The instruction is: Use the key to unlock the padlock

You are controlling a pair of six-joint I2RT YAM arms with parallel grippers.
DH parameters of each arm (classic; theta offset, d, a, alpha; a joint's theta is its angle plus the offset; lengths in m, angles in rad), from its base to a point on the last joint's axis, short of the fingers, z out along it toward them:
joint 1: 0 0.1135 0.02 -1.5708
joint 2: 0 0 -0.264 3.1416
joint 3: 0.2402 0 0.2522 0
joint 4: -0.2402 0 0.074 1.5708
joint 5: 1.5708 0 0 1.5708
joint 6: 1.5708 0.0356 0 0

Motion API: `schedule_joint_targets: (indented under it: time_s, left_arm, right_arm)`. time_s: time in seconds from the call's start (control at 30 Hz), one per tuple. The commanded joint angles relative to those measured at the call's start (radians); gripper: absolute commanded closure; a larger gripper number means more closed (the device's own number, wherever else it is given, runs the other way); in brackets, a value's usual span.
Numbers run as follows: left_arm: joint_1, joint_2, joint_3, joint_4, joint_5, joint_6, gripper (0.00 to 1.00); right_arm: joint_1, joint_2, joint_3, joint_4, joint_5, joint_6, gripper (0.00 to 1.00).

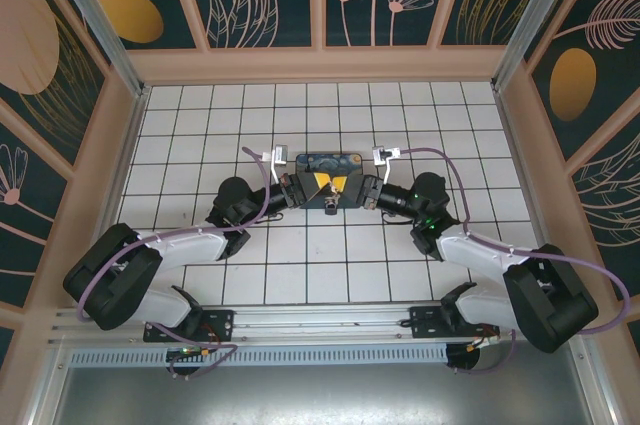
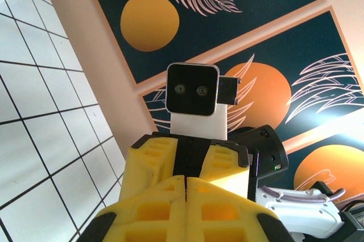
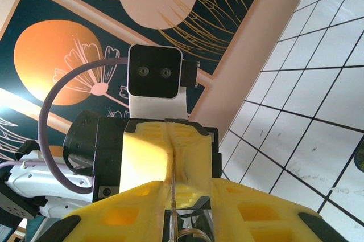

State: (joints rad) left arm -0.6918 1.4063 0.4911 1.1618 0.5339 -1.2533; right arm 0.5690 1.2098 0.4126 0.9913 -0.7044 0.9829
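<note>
Meeting tip to tip
My left pincer [image 2: 185,191] is pressing shut; my right pincer's [image 3: 190,188] grip I cannot tell. A thin dull-silver metal key [image 3: 170,196] is lying edge-on between them, axis tip-to-tip; the tiny black padlock [image 1: 330,207] is seemingly hanging just beneath

The table [image 1: 200,115] is a flat surface of white square tiles ruled by thin dark grout lines. It is boxed in on the left, far and right sides by pale peach walls, and a silver metal rail [image 1: 330,325] runs across its near edge. A dark blue rectangular tin [image 1: 328,159] lies flat near the middle of the tiles, its long side running left to right in the top view, well apart from all three walls. In the right wrist view a few tiles carry faint dark scuffs.
</note>
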Motion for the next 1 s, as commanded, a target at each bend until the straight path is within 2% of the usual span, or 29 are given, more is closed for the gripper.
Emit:
schedule_joint_targets:
  time_s: [0.0, 0.33, 0.6, 0.97]
  left_arm:
    - [0.007, -0.003, 0.012, 0.016, -0.020, 0.017, 1.00]
    - [0.007, -0.014, 0.003, 0.022, -0.049, 0.011, 1.00]
    - [0.008, -0.023, -0.012, 0.035, -0.086, 0.005, 1.00]
    - [0.008, -0.008, -0.009, 0.064, -0.066, -0.010, 1.00]
  right_arm:
    - [0.013, -0.013, 0.013, 0.044, -0.020, -0.005, 0.72]
    - [0.020, -0.014, 0.003, 0.053, -0.018, 0.008, 0.78]
    - [0.026, -0.008, -0.011, 0.081, -0.012, 0.024, 0.77]
    - [0.034, 0.025, 0.007, 0.088, -0.009, 0.024, 0.82]
